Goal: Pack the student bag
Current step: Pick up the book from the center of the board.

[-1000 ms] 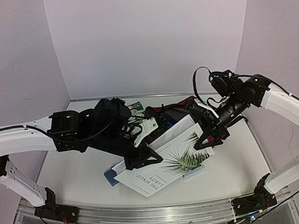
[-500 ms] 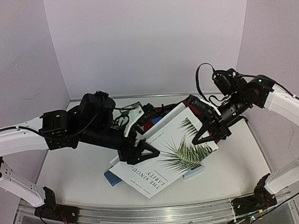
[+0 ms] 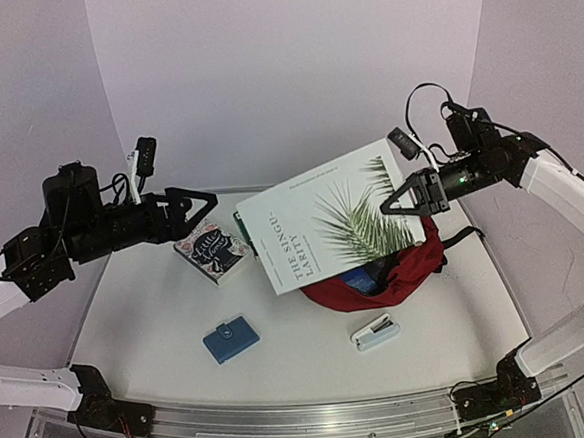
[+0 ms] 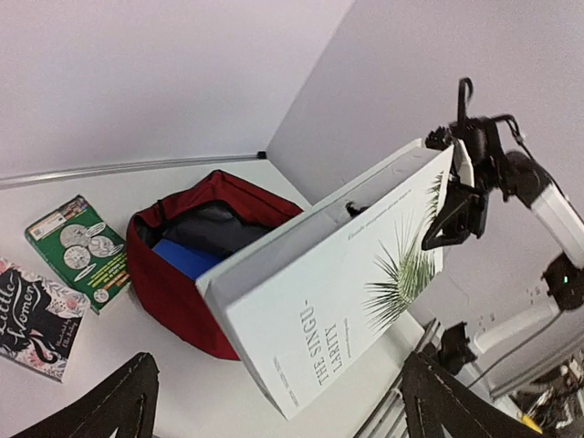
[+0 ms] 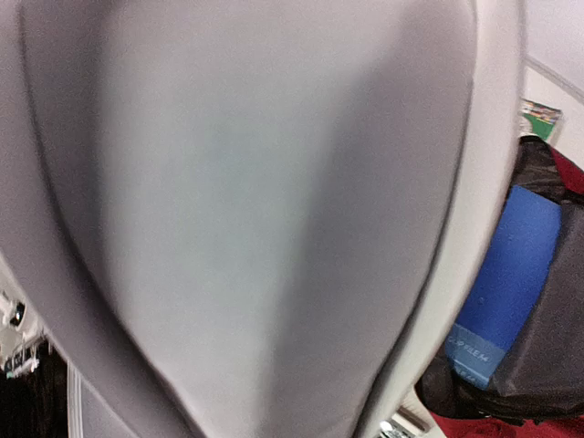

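Note:
The student bag (image 3: 408, 274) is a dark red backpack lying open right of centre, with a blue box (image 3: 359, 278) inside its grey lining. My right gripper (image 3: 399, 199) is shut on the right edge of a large white book (image 3: 323, 225) with a palm leaf on its cover. It holds the book tilted in the air above the bag's mouth. In the left wrist view the book (image 4: 351, 283) hangs over the bag (image 4: 169, 278). In the right wrist view its cover (image 5: 246, 210) fills most of the frame and hides the fingers. My left gripper (image 3: 203, 213) is open and empty, raised at the left.
A dark floral paperback (image 3: 212, 253) and a green book (image 4: 78, 251) lie left of the bag. A blue wallet (image 3: 230, 339) and a pale blue stapler (image 3: 375, 331) lie toward the table's near edge. Walls close off the back and both sides.
My left gripper opened, let go of the white book and drew back up to the left. My right gripper kept hold of the book and lifted it off the table above the bag.

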Action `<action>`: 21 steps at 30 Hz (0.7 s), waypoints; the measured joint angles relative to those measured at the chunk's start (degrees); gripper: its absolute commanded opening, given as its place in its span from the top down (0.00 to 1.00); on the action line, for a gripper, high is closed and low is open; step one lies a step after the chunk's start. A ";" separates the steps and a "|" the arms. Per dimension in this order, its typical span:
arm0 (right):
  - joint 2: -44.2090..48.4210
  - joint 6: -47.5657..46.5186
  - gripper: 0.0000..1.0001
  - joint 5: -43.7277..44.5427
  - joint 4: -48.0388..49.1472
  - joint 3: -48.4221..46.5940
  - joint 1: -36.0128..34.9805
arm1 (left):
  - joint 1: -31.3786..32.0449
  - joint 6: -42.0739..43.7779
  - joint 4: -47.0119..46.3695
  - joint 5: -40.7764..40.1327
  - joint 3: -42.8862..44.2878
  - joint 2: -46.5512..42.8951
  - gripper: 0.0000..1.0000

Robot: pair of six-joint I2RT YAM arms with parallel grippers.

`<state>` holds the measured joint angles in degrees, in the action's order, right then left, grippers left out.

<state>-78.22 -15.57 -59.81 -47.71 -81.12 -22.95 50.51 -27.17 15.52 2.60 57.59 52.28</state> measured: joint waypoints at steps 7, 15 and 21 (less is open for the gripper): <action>-3.16 12.46 0.79 1.40 9.74 -0.93 4.62 | -7.50 -11.51 -5.62 2.72 -5.52 8.39 0.01; -5.02 18.91 0.79 -4.27 14.19 -0.70 7.42 | -8.37 -13.46 -20.01 16.87 -5.86 17.96 0.01; -4.91 20.32 0.79 -10.74 15.35 0.73 7.37 | -9.36 -15.34 -34.10 28.86 -5.86 22.88 0.08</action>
<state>-83.13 4.75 -70.55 -32.36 -80.38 -15.57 41.15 -42.52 -18.58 31.46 51.72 75.16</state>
